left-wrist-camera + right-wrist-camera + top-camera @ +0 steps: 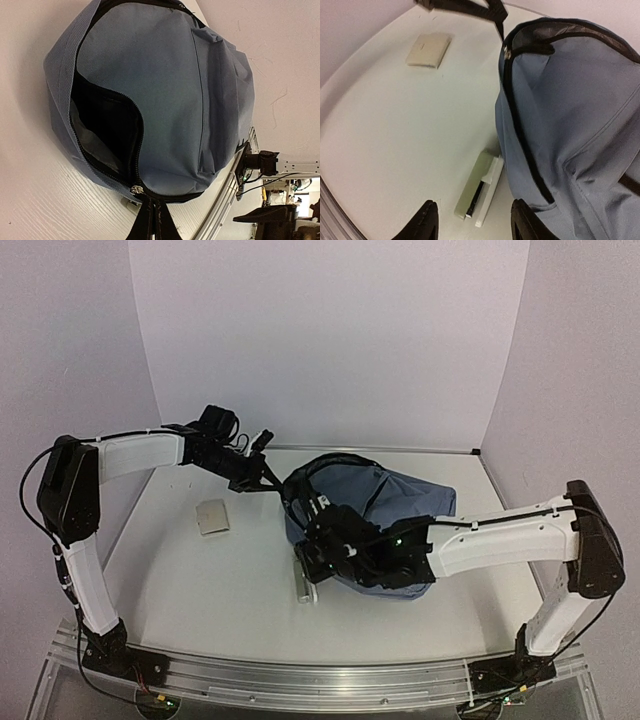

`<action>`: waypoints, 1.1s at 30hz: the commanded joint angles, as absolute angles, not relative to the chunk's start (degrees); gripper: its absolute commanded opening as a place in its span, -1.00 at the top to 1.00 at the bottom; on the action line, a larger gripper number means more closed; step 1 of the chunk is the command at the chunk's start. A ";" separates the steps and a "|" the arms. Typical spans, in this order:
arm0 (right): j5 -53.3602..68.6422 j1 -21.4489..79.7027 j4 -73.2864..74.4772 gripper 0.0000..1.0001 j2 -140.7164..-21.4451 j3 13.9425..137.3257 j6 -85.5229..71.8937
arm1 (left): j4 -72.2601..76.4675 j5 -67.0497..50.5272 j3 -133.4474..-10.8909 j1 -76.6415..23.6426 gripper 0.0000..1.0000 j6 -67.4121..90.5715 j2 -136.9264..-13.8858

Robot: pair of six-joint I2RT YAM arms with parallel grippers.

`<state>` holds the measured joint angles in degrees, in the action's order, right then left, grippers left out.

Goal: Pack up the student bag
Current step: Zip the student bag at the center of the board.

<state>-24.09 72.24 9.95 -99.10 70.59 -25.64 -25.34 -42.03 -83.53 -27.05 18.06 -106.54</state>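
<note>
Right wrist view: jaws parted over a flat case beside the bag

Look down between the fingers of the right gripper [472,222]: released, holding nothing, hanging above a flat pale case [481,192] on the white table [395,140]; note the case lying just beside, perhaps touching, the near edge of the student bag [570,125]. Find the bag slumped on its side towards the middle-right of the table, dark mouth [107,125] unzipped and turned towards the left arm. See the left gripper [150,217] clenched, pinched by the look of it on the bag's rim just below the zip pull [134,189], propping up that end of the opening.

Judge the step in hand as taking hold of the bag's rim by its opening. For the case later, come straight down with one finger on each long side; mind the finger nearer the bag, likely to snag fabric; nudge the case clear first if need be. Grip near the middle to stop it tipping. Carry it high over the rim and feed it end-first into the dark gap; expect the soft walls to fold inwards. Ignore for now the small beige pad [429,49], well apart at the far left.
</note>
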 commanded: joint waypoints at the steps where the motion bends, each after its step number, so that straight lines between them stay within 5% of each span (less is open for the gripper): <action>1: -20.88 66.32 10.67 -0.17 -103.56 79.60 -22.98 | -21.71 -44.39 -83.28 -26.54 1.00 18.91 -103.34; 16: -15.77 60.10 16.72 -0.51 -122.36 98.29 -11.51 | -21.63 -44.62 -83.57 -26.54 1.00 19.51 -104.49; 19: -18.76 60.07 17.73 -0.19 -124.39 99.45 -11.34 | -21.74 -44.32 -83.64 -26.54 0.99 19.48 -104.56; 22: -21.37 60.14 18.03 0.65 -124.61 98.69 -11.72 | -21.76 -43.94 -83.67 -26.54 1.00 19.38 -104.51; 24: -20.63 60.35 17.42 0.96 -123.12 97.11 -11.38 | -21.81 -43.36 -83.63 -26.56 1.00 19.34 -104.50; 33: -21.29 67.41 16.43 1.00 -114.20 86.71 -10.03 | -20.80 -41.54 -84.44 -26.54 0.99 20.14 -104.38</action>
